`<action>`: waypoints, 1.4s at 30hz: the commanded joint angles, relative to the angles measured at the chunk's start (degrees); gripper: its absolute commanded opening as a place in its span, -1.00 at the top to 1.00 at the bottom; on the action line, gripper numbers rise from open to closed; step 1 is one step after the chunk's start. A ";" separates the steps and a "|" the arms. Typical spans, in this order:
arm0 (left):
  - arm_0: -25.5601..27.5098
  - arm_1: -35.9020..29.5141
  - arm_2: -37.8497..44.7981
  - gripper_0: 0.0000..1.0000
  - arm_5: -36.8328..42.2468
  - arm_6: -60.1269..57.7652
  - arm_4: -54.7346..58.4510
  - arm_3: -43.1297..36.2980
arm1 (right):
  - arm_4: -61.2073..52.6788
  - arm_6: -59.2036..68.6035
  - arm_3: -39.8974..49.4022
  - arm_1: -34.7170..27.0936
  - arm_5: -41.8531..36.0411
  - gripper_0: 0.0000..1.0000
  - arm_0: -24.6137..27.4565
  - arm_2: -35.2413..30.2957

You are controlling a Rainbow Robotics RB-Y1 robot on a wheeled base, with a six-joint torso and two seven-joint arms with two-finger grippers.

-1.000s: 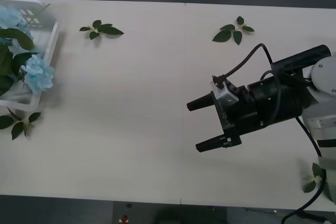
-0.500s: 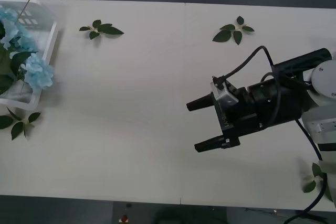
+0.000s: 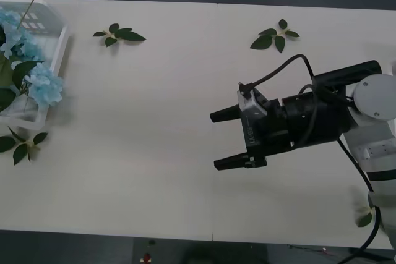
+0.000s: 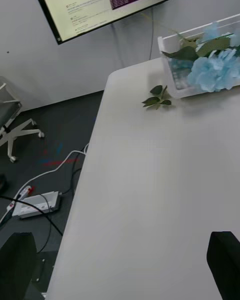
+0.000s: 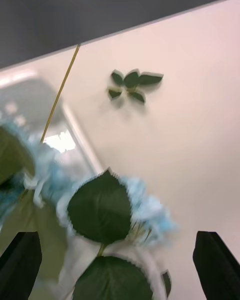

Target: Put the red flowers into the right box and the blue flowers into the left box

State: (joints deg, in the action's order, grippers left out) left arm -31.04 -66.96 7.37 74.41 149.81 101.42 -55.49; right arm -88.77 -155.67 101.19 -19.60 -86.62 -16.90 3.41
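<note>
The left box [image 3: 60,40] stands at the table's far left, holding the blue flowers [image 3: 43,86] with their green leaves. My left gripper [image 5: 117,252] hangs open just above the blue flowers [image 5: 145,210] and the left box [image 5: 80,135], and a thin stem [image 5: 60,92] sticks up beside them. My right gripper [image 3: 216,141] is open over bare table right of centre, fingers pointing left, with nothing between them. From the right wrist, that gripper [image 4: 122,260] faces the left box [image 4: 167,55] and the blue flowers [image 4: 215,72] far off. The red flowers and the right box are out of view.
Loose leaf sprigs lie at the back left [image 3: 119,34], the back right [image 3: 275,36], in front of the left box [image 3: 21,143] and at the front right corner [image 3: 365,217]. A monitor [image 4: 100,0] lies beyond the table's left end, and floor cables lie beyond its front edge.
My right gripper has moved a little to the left, still open. In the left box the upper blue flower dropped lower and its stem swung upright.
</note>
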 commanded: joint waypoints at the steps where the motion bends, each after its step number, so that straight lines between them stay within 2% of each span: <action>1: 8.10 7.81 10.56 -0.76 2.84 -0.13 -0.96 -10.96 | -1.49 0.67 2.35 -3.25 4.97 -1.00 -0.33 2.65; 3: 12.14 14.67 15.49 -0.76 4.25 -0.05 -2.90 -20.36 | -1.58 0.67 2.35 -3.69 7.43 -1.00 -0.24 4.24; 4: 13.11 16.42 16.28 -0.77 4.60 -0.05 -3.60 -22.56 | -1.58 0.67 2.35 -3.78 7.78 -1.00 -0.24 4.32; 6: 16.62 23.54 18.39 -0.76 5.39 0.13 -6.06 -31.87 | -1.58 0.67 2.35 -3.78 8.05 -1.00 -0.24 4.50; 12: 24.18 40.95 18.56 -0.77 5.31 1.18 -11.60 -47.34 | -1.67 0.67 2.35 -4.04 6.99 -1.00 -0.24 4.32; 16: 27.70 50.35 15.49 -0.77 6.01 5.19 -14.32 -51.47 | -1.67 0.67 2.35 -4.22 6.99 -1.00 -0.24 4.32; 22: 28.14 60.46 11.62 -0.77 9.44 5.19 -18.19 -51.47 | -1.67 0.67 2.35 -4.13 7.08 -1.00 -0.24 4.24; 28: 27.08 65.91 6.17 -0.76 10.14 5.19 -20.12 -51.47 | -1.67 0.67 2.35 -4.13 6.99 -1.00 -0.33 4.24; 33: 25.68 65.91 2.83 -0.77 9.96 5.19 -20.03 -51.47 | -1.58 0.67 2.35 -4.22 6.99 -1.00 -0.33 4.24; 42: 25.68 65.73 2.57 -0.76 9.96 5.19 -18.45 -51.47 | -1.58 0.67 2.35 -4.22 6.99 -1.00 -0.33 4.24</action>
State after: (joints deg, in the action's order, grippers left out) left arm -4.76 -0.23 9.30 84.12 153.22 82.30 -105.39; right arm -89.83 -155.67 101.27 -23.11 -79.80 -16.90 7.72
